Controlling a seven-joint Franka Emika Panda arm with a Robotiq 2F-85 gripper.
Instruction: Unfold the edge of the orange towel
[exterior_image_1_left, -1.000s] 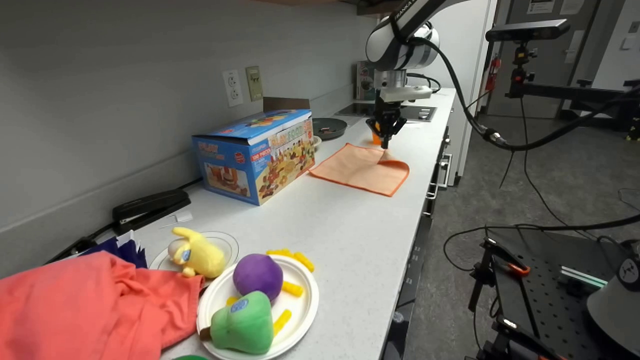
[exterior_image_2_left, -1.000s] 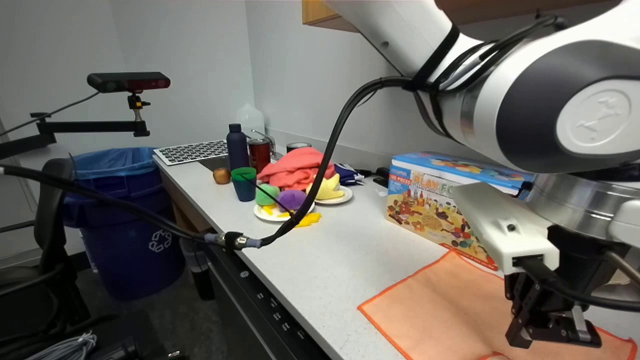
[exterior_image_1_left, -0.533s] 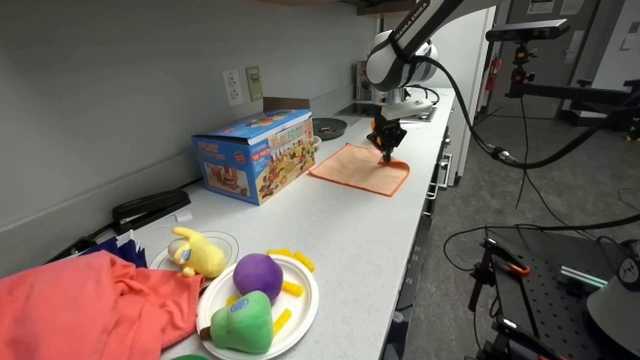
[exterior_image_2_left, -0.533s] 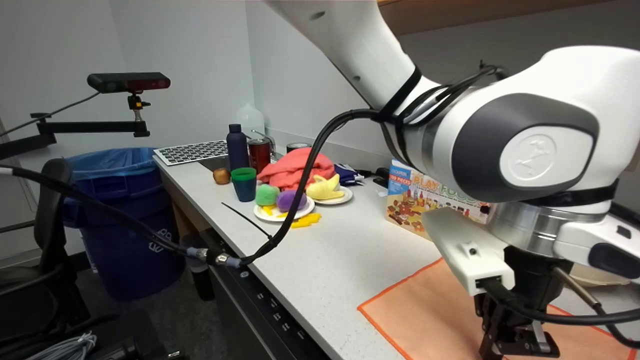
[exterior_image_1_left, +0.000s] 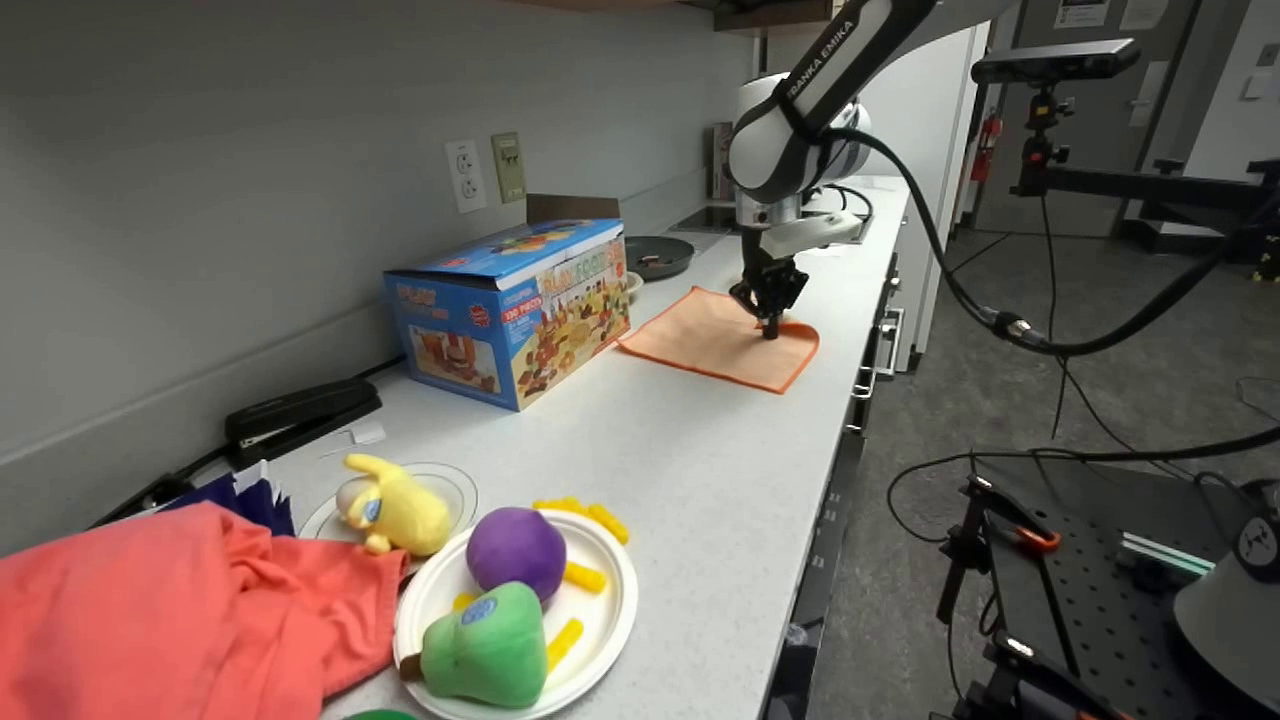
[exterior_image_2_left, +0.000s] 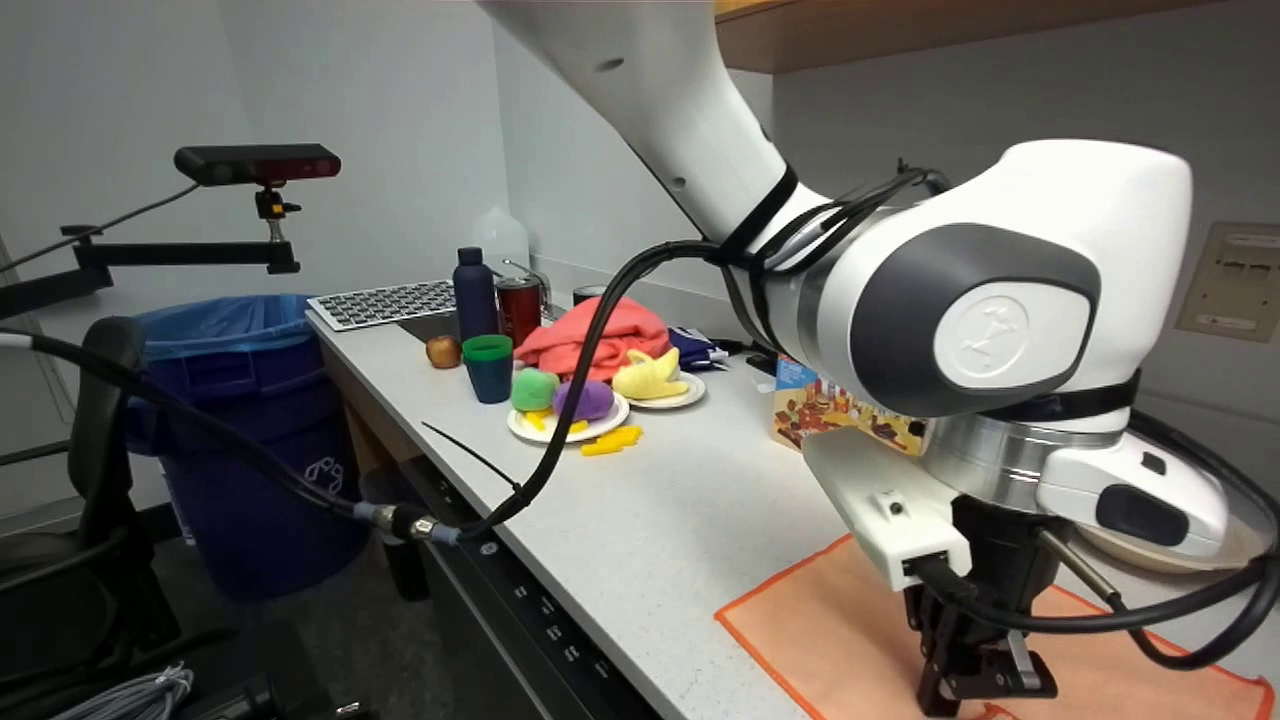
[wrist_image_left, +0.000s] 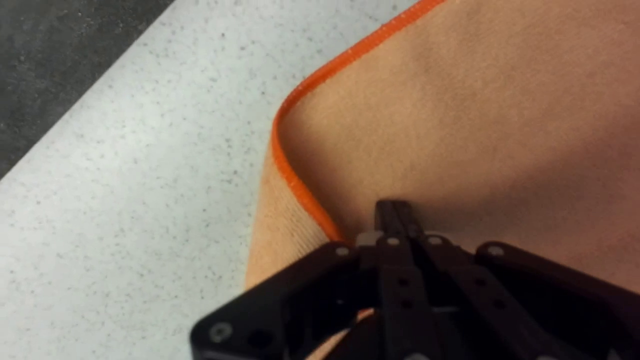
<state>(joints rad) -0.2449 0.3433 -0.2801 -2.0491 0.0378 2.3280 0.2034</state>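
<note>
Grey wall (exterior_image_1_left: 320, 130) behind the counter (exterior_image_1_left: 690, 470) carries a white outlet (exterior_image_1_left: 466, 177) and a tan switch plate (exterior_image_1_left: 508, 167). Counter pale, finely speckled, running back to a dark cooktop (exterior_image_1_left: 708, 220); metal drawer handles (exterior_image_1_left: 898, 340) on its front. Beyond stand a tall white panel (exterior_image_1_left: 930, 120) and a grey door (exterior_image_1_left: 1100, 150) with papers (exterior_image_1_left: 1081, 12) posted on it. Floor (exterior_image_1_left: 1170, 370) dark grey, mottled. In an exterior view: wooden cabinet (exterior_image_2_left: 900, 40) overhead, two pale walls (exterior_image_2_left: 370, 90) joining beyond, black chair (exterior_image_2_left: 95, 450) partly in front of a blue recycling bin (exterior_image_2_left: 240, 530) near the counter's end. Light soft; the wall under the cabinet sits in shade.
</note>
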